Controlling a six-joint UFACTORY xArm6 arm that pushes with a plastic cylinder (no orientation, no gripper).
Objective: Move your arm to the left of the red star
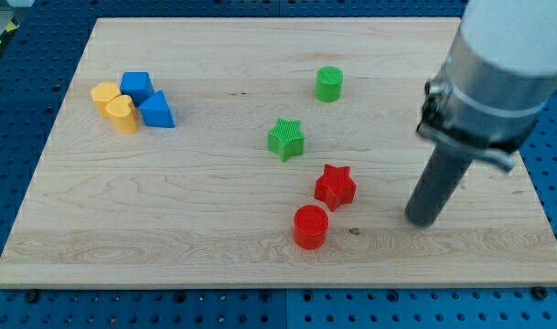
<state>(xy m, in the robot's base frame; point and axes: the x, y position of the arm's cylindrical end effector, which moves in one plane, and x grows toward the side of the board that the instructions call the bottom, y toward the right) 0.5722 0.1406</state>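
Observation:
The red star (335, 185) lies on the wooden board (214, 228), right of centre toward the view's bottom. A red cylinder (310, 227) sits just below and left of it, close but apart. My tip (423, 219) rests on the board to the view's right of the red star, about a block's width or more away, touching no block. The dark rod rises from it to the arm's grey body at the view's upper right.
A green star (285, 139) lies above and left of the red star. A green cylinder (329, 83) stands further up. At the view's left, a yellow block (104, 94), a yellow heart (123, 114), a blue block (136, 86) and a blue triangle (155, 110) cluster together.

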